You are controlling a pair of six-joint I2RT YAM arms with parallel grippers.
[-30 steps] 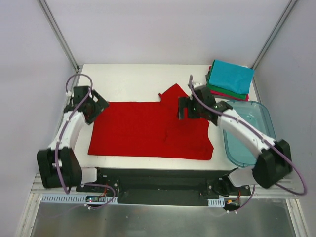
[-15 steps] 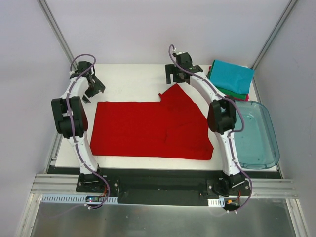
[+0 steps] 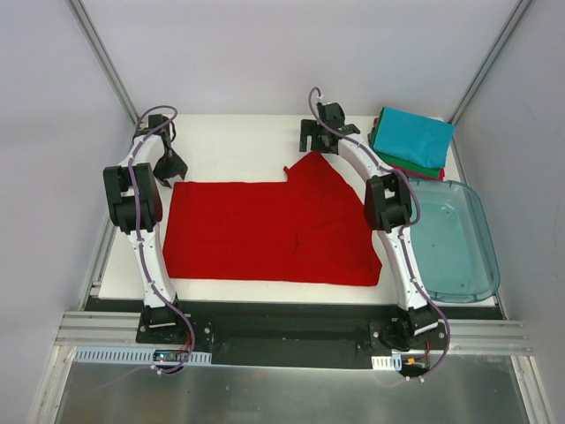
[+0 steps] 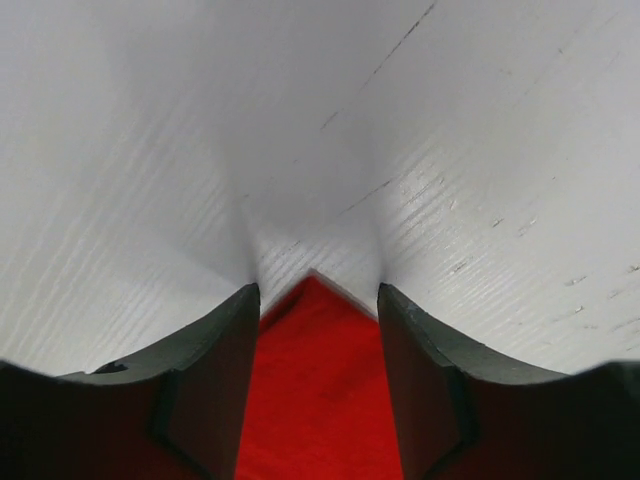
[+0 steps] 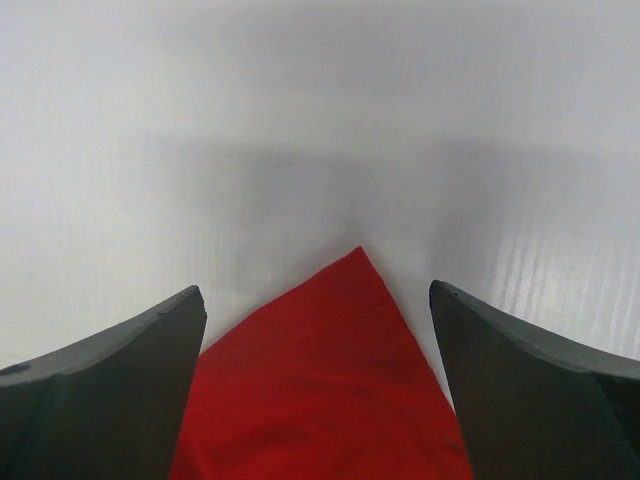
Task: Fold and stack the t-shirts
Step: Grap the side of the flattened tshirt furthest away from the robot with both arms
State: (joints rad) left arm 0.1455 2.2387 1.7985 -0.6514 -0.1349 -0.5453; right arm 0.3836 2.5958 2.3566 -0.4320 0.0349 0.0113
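The left gripper [image 4: 318,298] is down at the table [image 3: 238,140], its two dark fingers [image 4: 215,380] standing a middling way apart. The far left corner of the red t-shirt [image 3: 265,231] lies between them, and its tip just passes the fingertips. The wrist view does not show the pads pressing on the cloth. The right gripper [image 5: 315,292] is spread wide at the far middle of the table. The pointed far tip of the shirt's raised flap reaches up between its fingers [image 5: 110,380], with bare white surface on either side of the cloth, so neither finger touches it. From above, both arms reach away from their bases at the near edge, one along each side of the shirt. The shirt lies flat across the middle of the table with its long edge running left to right, and the flap juts toward the far side right of centre. At the far right corner sits a stack of folded t-shirts: a teal one [image 3: 413,135] on top, a green one [image 3: 399,164] under it, and a crimson-pink edge [image 3: 439,177] showing at the bottom. Just near of that stack, along the right side, is a clear bluish plastic tub [image 3: 448,252].
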